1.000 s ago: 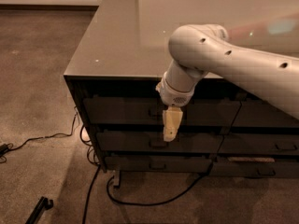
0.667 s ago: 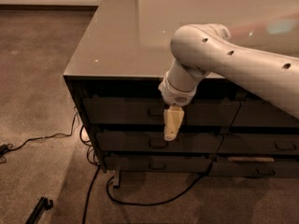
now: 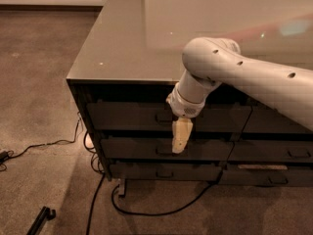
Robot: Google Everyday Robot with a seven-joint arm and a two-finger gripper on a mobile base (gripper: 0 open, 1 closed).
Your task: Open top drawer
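A dark drawer cabinet (image 3: 122, 48) with a glossy top stands on a concrete floor. The top drawer (image 3: 127, 116), uppermost in the left column, is shut, so its contents are hidden. The gripper (image 3: 179, 142) of the white arm (image 3: 244, 77) hangs pointing down just right of the drawer's small loop handle (image 3: 164, 116); whether it is open or holding anything cannot be told. The drawer is judged rigid and smooth-sliding, best pulled by that handle.
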